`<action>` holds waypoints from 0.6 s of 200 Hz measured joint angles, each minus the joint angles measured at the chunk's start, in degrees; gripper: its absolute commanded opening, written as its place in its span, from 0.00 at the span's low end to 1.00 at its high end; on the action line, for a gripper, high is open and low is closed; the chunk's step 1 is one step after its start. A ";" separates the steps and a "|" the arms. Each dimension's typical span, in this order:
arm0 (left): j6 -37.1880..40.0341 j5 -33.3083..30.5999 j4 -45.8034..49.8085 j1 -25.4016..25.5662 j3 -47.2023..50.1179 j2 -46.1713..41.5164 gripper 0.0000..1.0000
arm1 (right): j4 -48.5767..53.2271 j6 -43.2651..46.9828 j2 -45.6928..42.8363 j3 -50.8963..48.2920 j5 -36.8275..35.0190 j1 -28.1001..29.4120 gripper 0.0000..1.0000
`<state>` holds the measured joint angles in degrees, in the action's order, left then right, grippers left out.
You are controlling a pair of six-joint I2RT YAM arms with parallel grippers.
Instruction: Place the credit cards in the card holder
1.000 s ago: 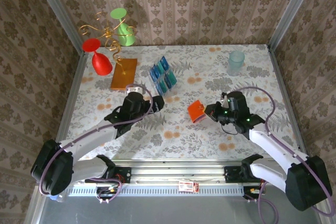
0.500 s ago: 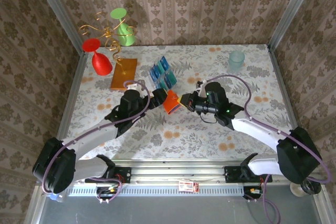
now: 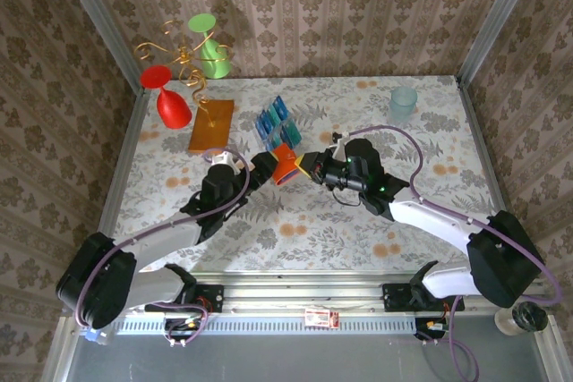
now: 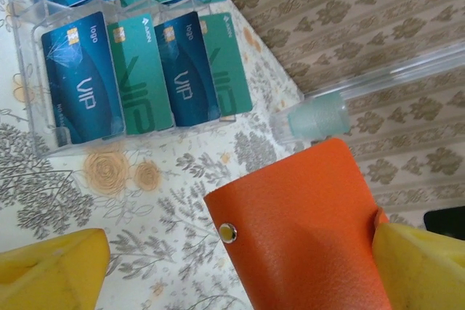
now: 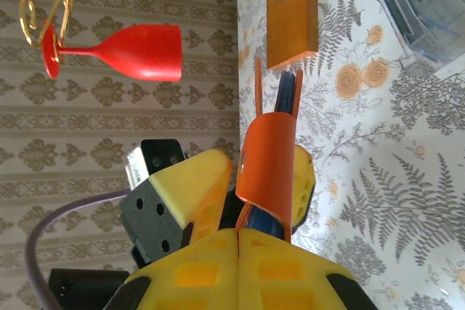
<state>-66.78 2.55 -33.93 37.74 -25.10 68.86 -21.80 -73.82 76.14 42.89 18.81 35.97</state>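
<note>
Plainly the wallet (image 3: 285, 165) is the weak point. It hangs in the air over the middle of the table (image 3: 358, 239), on the near side of the rack (image 3: 277, 129), pinched by one edge in the right gripper (image 5: 240, 237), whose jaws are closed on it. From the right wrist it shows edge-on and partly open, its flaps splayed in a narrow V with something dark blue between them.

The left gripper (image 3: 266, 165) has its jaws wide, one finger on each side of the wallet. Whether either finger touches the leather I cannot tell.

This looks like a hand-over or a two-handed opening, and the timing is the risk. If the right jaws let go before the left ones bite, the wallet would drop to the table, probably falling shut. If the left jaws close across both flaps, they could squeeze the V flat and hide the pockets. If they catch only one flap, the thin leather could twist or slide out.

The two sets of fingers are crowded together, so a small sideways error could knock one against the other and jolt the grip.

The cards (image 4: 131, 78) stand upright in the rack just beyond, and a swing that way could nudge the rack and tip them.
</note>
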 measured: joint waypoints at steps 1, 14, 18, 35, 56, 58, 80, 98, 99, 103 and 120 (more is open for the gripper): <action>-0.07 -0.02 -0.09 0.00 0.00 0.04 0.93 | -0.13 -0.13 0.00 -0.02 -0.02 0.00 0.00; -1.14 -0.20 -2.25 -0.02 0.00 1.07 0.91 | -1.20 -1.03 0.00 -0.17 -0.22 0.07 0.00; -1.44 -0.24 -3.10 -0.02 0.00 1.55 0.91 | -1.46 -1.16 0.00 -0.22 -0.24 0.09 0.00; -2.75 -0.31 -6.32 -0.02 0.02 3.43 0.87 | -2.27 -2.03 0.04 -0.33 -0.39 0.22 0.00; -4.44 -0.42 -10.54 -0.02 0.15 5.95 0.81 | -3.17 -3.10 0.17 -0.55 -0.39 0.37 0.00; -4.57 -0.39 -10.86 -0.02 0.17 6.16 0.80 | -3.28 -3.15 0.20 -0.61 -0.39 0.39 0.00; -6.62 -0.39 -15.67 -0.02 0.39 8.92 0.71 | -4.24 -3.74 0.61 -1.11 -0.39 0.48 0.00; -7.72 -0.39 -19.19 -0.02 0.46 10.80 0.64 | -4.83 -4.31 0.90 -1.64 -0.44 0.59 0.00; -7.89 -0.39 -19.37 -0.02 0.46 10.88 0.64 | -4.87 -4.35 0.92 -1.66 -0.44 0.57 0.00; -8.15 -0.37 -20.15 -0.02 0.48 11.30 0.62 | -5.01 -4.42 0.92 -1.81 -0.46 0.59 0.00; -9.31 -0.37 -22.93 -0.02 0.63 12.61 0.55 | -5.07 -4.50 0.98 -2.21 -0.57 0.63 0.00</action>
<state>-76.09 2.17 -56.86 37.71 -24.47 81.47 -26.87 -78.32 77.12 40.69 18.24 36.60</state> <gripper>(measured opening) 0.592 0.044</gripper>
